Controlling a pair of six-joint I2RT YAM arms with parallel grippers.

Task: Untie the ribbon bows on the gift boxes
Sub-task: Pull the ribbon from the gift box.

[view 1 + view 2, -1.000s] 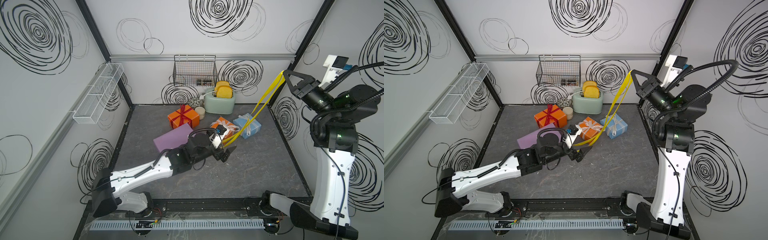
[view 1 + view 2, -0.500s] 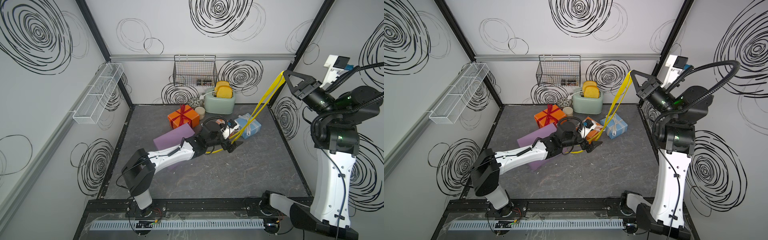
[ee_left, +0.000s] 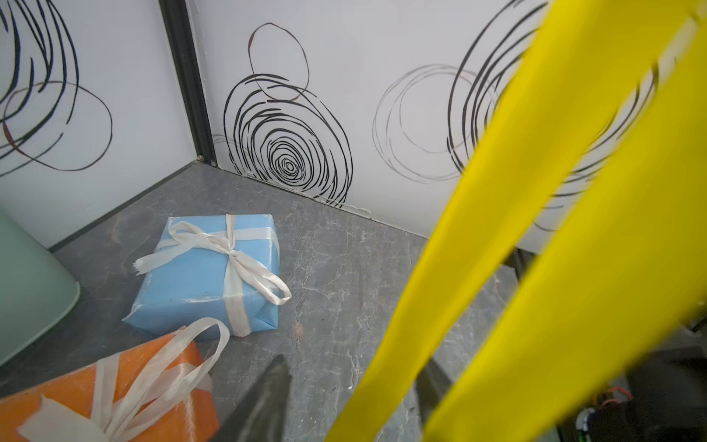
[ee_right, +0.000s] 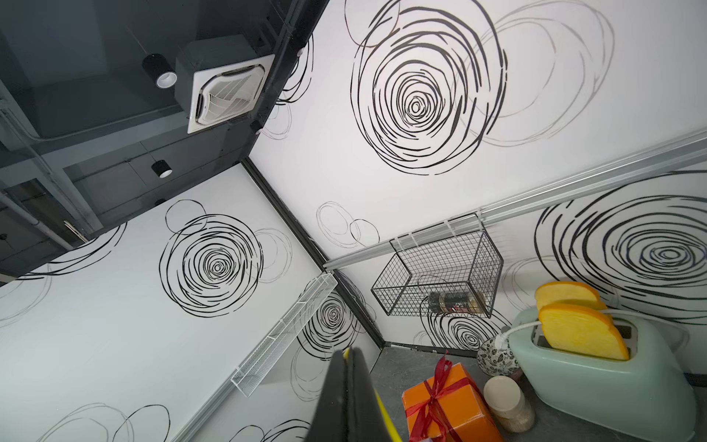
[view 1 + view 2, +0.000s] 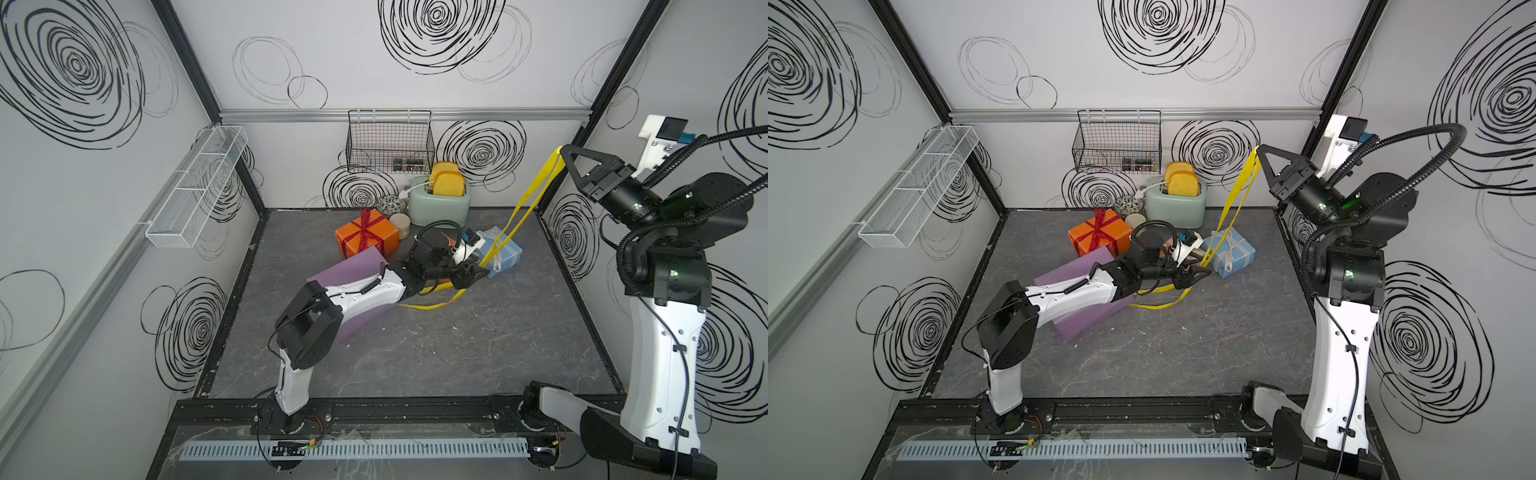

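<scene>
On the grey counter (image 5: 457,353), the lilac box (image 5: 353,270) lies under my left arm while the yellow ribbon (image 3: 451,268) curves slackly from beside it, past the light-blue box (image 5: 505,253), up to my right hand (image 5: 562,149), pinched tight on it near the wall. My left hand (image 5: 476,274) straddles a low strand; whether it has bitten, I cannot tell. I reckon the clean way is a firm low grip, then a steady upward draw, clear of the blue box's white bow (image 3: 229,248).
</scene>
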